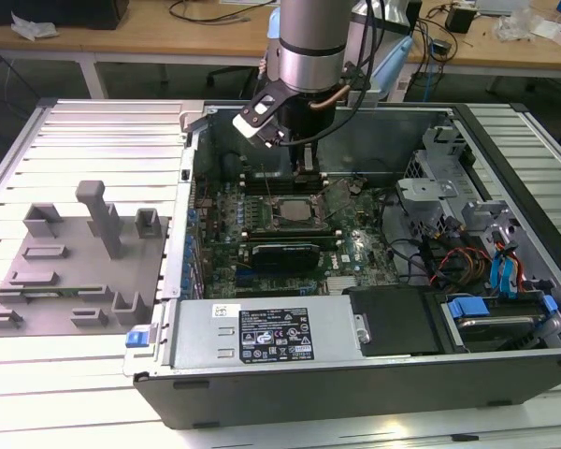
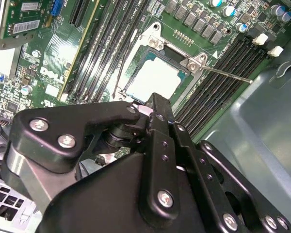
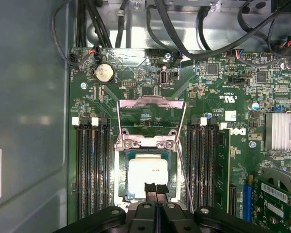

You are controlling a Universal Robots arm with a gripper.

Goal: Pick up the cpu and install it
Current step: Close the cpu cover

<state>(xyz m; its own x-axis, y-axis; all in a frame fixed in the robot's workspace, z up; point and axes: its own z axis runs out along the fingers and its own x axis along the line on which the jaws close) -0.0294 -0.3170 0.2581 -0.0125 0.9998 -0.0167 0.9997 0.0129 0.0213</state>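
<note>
Found cpu (image 3: 146, 171) lying flat in socket (image 3: 120, 193), plate (image 3: 150, 103) raised. Saw pincer (image 3: 155, 187) closed together at the cpu's edge, gripping nothing. Judged seating worth checking: level, corners inside frame, no downward force, clear of lever (image 3: 183, 170). Counted one cpu, one socket, one plate, one lever, two flanking banks of memory slots (image 3: 93, 170).

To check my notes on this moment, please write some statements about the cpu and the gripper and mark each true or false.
1. The cpu lies in the socket. True.
2. The gripper has its fingertips together. True.
3. The load plate is closed over the cpu. False: it stands open, clear of the cpu.
4. The gripper is over the grey fixture. False: it is over the cpu; the fixture lies outside the case.
</note>
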